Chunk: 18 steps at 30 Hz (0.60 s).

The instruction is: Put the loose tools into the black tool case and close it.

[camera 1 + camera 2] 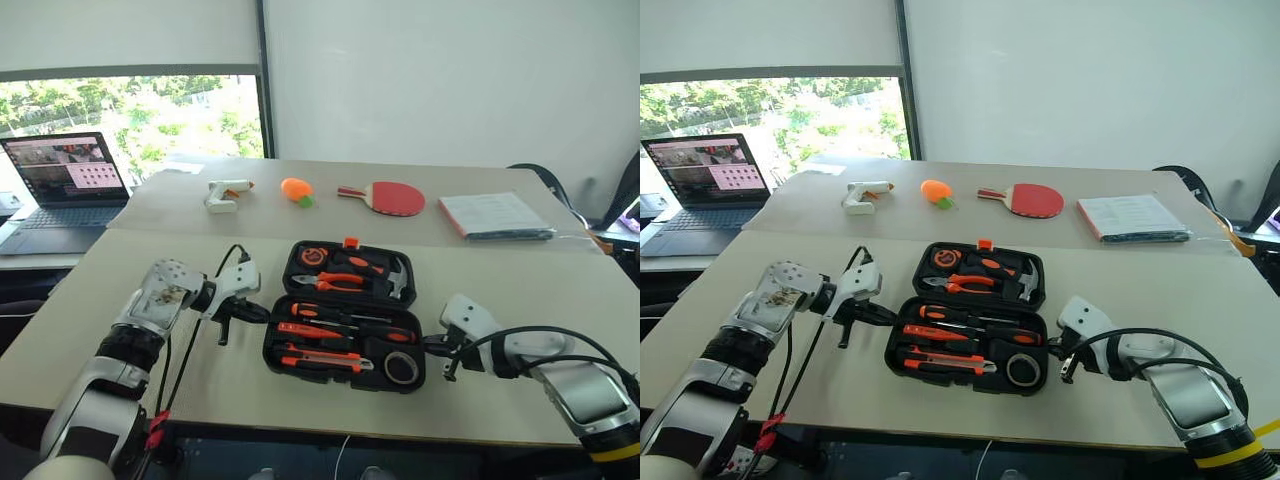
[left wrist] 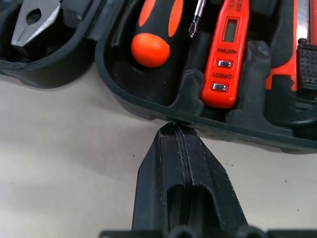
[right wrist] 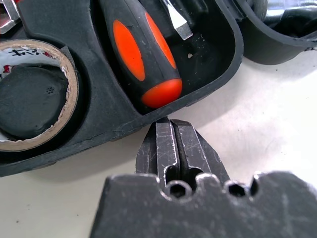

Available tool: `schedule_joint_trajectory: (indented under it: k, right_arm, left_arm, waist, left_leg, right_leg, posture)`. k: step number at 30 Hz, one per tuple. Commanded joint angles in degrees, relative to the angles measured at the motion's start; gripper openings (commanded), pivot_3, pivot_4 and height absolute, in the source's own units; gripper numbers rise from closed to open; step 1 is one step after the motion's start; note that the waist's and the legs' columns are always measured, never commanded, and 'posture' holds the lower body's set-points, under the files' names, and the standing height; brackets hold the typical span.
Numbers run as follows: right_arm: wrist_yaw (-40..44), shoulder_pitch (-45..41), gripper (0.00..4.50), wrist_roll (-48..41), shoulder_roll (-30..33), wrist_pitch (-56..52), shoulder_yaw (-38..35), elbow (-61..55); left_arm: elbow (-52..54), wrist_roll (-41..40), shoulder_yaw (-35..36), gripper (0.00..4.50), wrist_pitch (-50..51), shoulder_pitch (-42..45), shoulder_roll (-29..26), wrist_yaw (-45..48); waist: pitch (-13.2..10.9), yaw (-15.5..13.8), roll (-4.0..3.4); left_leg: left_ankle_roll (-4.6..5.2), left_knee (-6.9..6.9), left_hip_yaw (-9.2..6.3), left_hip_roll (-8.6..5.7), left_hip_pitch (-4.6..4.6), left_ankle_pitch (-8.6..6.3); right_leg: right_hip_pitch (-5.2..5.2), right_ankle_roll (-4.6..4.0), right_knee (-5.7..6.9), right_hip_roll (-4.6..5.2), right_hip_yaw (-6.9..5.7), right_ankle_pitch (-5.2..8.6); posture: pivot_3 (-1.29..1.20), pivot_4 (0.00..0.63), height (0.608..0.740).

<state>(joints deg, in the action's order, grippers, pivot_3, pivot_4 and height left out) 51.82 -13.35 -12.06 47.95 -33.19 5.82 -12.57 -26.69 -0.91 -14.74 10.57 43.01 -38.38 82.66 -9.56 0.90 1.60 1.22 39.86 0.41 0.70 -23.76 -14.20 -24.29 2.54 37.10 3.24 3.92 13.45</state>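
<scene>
The case (image 1: 345, 315) lies open near the front edge of the near table (image 1: 560, 300), lid half away from the robot and tray half toward it, every slot filled. In the tray sit two screwdrivers (image 1: 350, 312), the tester (image 2: 225, 54), the knife (image 1: 320, 357) and the tape roll (image 1: 401, 368); the lid half holds pliers (image 1: 335, 283), a tape measure (image 1: 311, 258) and a hammer (image 1: 398, 275). No tool lies loose on the table.

The left gripper (image 1: 240, 310) sits at 9 o'clock of the case, fingers pressed together on nothing, the tip touching or just short of the tray's left rim beside a screwdriver's orange butt (image 2: 150, 49). The right gripper (image 1: 437, 345) is at 3 o'clock of the case, also pinched closed and empty, its tip at the tray's right rim, near the other screwdriver handle (image 3: 143, 54) and the tape roll.

Beyond the case, from about 11 to 1 o'clock on the far table, stand a glue gun (image 1: 225, 194), a small orange object (image 1: 296, 190), a red paddle (image 1: 392, 198) and a stack of papers (image 1: 494, 215). A laptop (image 1: 62, 190) stands open at 10 o'clock. Nothing lies between either gripper and the case.
</scene>
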Motion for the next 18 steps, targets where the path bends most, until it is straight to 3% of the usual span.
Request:
schedule_joint_trajectory:
  k: [1, 12, 18]
  right_arm:
    - [3.1, 0.0, 0.0, -2.8, 0.1, 1.8, -1.1, -4.4]
    - [7.8, 7.9, 0.0, -6.3, 2.8, 1.6, -4.2, -13.8]
    - [6.1, 9.2, 0.0, -4.7, 3.1, 1.3, -5.2, -13.8]
  left_arm:
    - [7.5, -3.3, -0.3, 0.02, 2.6, -2.9, -0.8, 3.8]
    - [24.2, -7.5, 0.8, 0.02, 11.0, -13.4, -4.4, 3.6]
    - [23.5, -6.6, 1.9, 0.02, 11.3, -14.2, -4.9, 0.5]
  waist:
    - [0.0, 0.0, 0.0]
    - [0.0, 0.0, 0.0]
    - [0.0, 0.0, -0.01]
  left_leg:
    - [0.0, 0.0, -0.01, 0.01, 0.0, 0.0]
    - [0.02, -0.03, -0.24, 0.06, 0.02, -0.02]
    - [0.01, -0.01, -0.2, 0.04, 0.14, -0.01]
  right_leg:
    - [0.0, 0.0, 0.0, 0.0, 0.0, 0.0]
    - [-0.01, 0.0, -0.01, 0.0, 0.02, 0.01]
    - [0.06, -0.01, 0.02, -0.01, 0.04, 0.01]
  posture:
    - [0.0, 0.15, 0.74]
    - [0.0, 0.15, 0.74]
    - [0.0, 0.15, 0.74]
